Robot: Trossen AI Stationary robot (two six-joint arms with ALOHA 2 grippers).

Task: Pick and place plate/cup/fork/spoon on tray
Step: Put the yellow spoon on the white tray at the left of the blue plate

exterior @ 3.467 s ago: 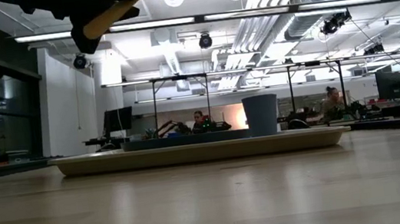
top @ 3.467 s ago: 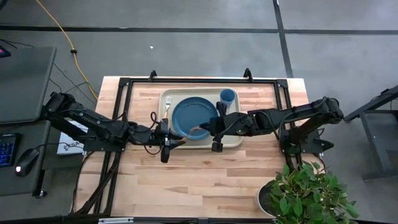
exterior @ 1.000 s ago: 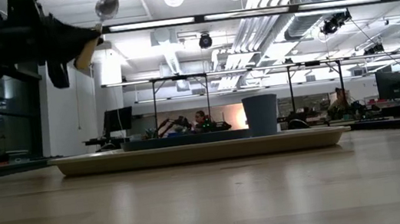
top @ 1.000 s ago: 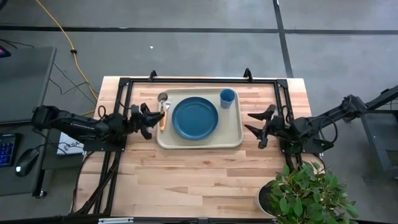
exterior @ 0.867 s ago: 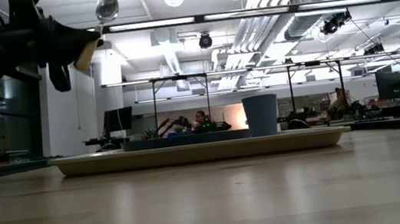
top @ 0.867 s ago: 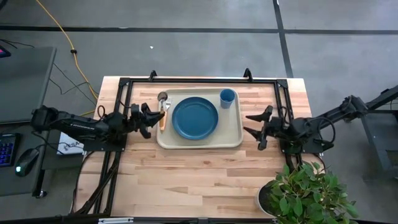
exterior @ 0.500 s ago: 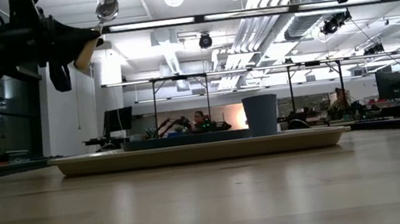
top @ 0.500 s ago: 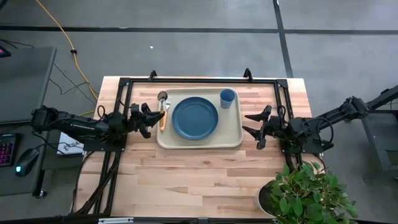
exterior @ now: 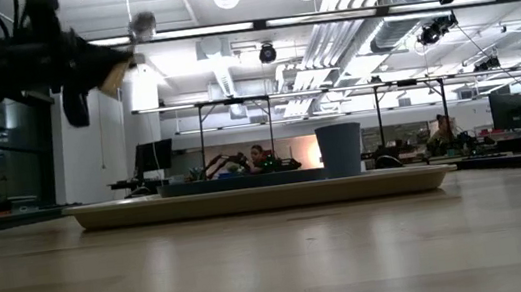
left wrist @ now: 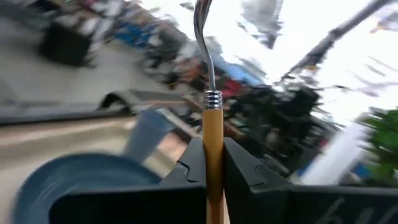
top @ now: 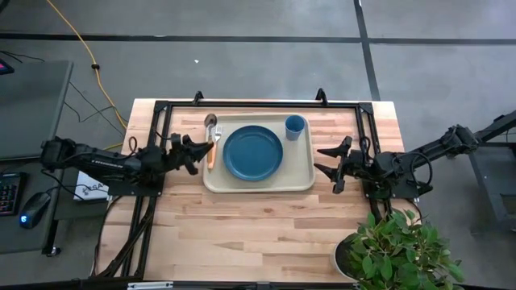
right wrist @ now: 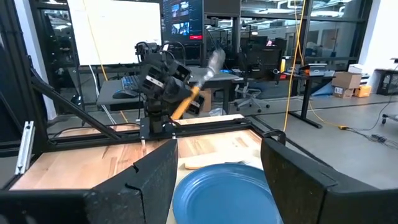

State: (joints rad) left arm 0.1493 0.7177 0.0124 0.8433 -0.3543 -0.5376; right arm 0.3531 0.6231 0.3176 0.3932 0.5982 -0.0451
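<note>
The cream tray [top: 300, 179] lies mid-table. On it rest the dark blue plate [top: 253, 152], the light blue cup [top: 295, 126] at the far right corner, and the fork [top: 212, 153] left of the plate, tines toward the far edge. My left gripper [top: 199, 147] hangs over the tray's left rim, shut on the spoon [top: 210, 122], high above the table in the low view [exterior: 140, 25]. My right gripper [top: 322, 159] hovers open right of the tray, fingers pointing at it with nothing between them [right wrist: 221, 152]. My left gripper pinches the spoon's orange handle [left wrist: 213, 134] between its two fingers. The handle runs across the fingers at their tips and out on both sides. The fingers come from the table's left, slanting upward. The spoon is lifted clear, its silver bowl [exterior: 140, 25] the highest point.
A black metal frame [top: 258, 103] rims the table. A potted plant [top: 395, 246] stands at the near right corner. A side desk with mouse [top: 29, 216] sits left of the table. Bare wood [top: 258, 225] stretches between the tray and the near edge.
My left gripper has tipped a little, so the spoon's bowl has sunk slightly and swung toward the far edge; it stays shut on the handle at the tray's left rim.
</note>
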